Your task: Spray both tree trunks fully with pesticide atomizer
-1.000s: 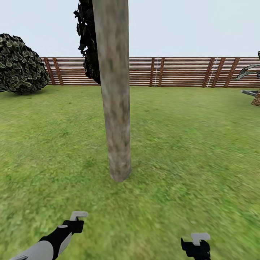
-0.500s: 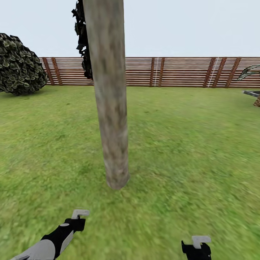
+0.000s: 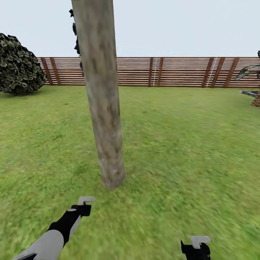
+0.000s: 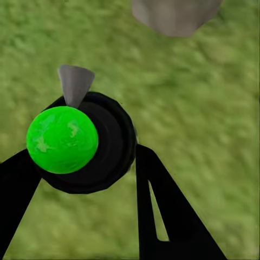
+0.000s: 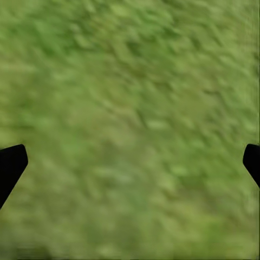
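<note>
Fingers (image 4: 162, 216) of the left gripper (image 4: 81, 179) are squeezing the atomizer (image 4: 81, 141) by its round body, just short of the trunk (image 3: 103, 119). It is looking small, light, hard and maybe slippery, so holding its middle is seeming best. Right gripper (image 5: 130, 162) is hanging wide open over the grass (image 3: 187, 144).

Tree trunk on the garden lawn, pesticide atomizer in the grip.

Thick, smooth tree trunk (image 3: 103, 108) of mottled tan-grey bark, branchless, leaning slightly in the head view, rooted in the green lawn (image 3: 187, 144) of the garden, with tiny white specks visible on the bark; brown horizontal-slat fence (image 3: 173, 71) well behind it. Seen again as a grey-tan base in the left wrist view, near the atomizer but apart from it. Pesticide atomizer (image 4: 111, 149) viewed end-on: dark round body, bright green ball (image 4: 62, 139) on its face, grey cone tip (image 4: 75, 84) jutting from its rim over the grass, clamped between the black fingers of the left gripper (image 4: 86, 162).
</note>
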You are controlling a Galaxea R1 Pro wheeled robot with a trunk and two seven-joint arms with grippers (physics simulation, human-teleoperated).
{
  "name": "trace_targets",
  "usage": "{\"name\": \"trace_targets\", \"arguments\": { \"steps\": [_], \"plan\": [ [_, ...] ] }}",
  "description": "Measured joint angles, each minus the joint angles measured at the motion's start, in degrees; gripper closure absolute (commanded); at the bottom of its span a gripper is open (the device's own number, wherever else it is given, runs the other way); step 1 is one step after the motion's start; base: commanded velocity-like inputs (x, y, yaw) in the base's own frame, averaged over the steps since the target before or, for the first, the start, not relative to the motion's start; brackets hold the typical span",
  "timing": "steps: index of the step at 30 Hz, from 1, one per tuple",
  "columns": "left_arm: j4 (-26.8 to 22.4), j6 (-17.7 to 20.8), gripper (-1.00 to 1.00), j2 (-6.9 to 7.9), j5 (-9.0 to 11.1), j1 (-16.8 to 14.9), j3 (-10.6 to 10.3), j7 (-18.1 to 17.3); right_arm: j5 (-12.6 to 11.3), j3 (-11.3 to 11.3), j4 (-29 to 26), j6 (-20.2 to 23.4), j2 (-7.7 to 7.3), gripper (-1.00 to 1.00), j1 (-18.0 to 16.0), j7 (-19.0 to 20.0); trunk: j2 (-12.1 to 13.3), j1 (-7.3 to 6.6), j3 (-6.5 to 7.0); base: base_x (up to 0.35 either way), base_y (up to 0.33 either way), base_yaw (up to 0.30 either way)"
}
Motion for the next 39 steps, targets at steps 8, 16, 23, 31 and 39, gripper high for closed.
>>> {"name": "trace_targets", "arguments": {
  "steps": [8, 16, 23, 31, 39],
  "plan": [
    [0.1, 0.0, 1.0, 0.06, 0.0, 0.0, -0.1, -0.1, 0.0, 0.0, 0.0, 0.0, 0.0, -1.0, 0.0, 0.0, 0.0, -0.03, 0.0, -0.059, 0.0, -0.21],
    [0.0, 0.0, 1.0, 0.08, -0.1, -0.1, -0.3, -0.1, 0.0, 0.0, 0.0, 0.0, 0.0, -1.0, 0.0, 0.0, 0.0, -0.01, 0.0, -0.055, 0.0, -0.112],
    [-3.2, 7.1, 1.0, -0.12, -0.1, -2.7, -0.4, -0.4, 0.0, 0.0, 0.0, 0.0, 0.0, -1.0, 0.0, 0.0, 0.0, -0.03, 0.01, -0.064, 0.0, -0.101],
    [-7.6, 12.6, 1.0, 0.21, -0.1, -3.3, -0.3, -0.7, 0.0, 0.0, 0.0, 0.0, -0.02, -1.0, 0.0, 0.0, 0.0, -0.03, 0.0, -0.001, 0.0, -0.068],
    [-7.8, 17.5, 1.0, -2.73, -0.2, -6.2, -0.6, -0.8, 0.1, 0.0, -0.1, 0.0, -0.42, -1.0, 0.0, 0.0, 0.0, -0.03, 0.0, 0.0, 0.0, -0.001]
  ]
}}
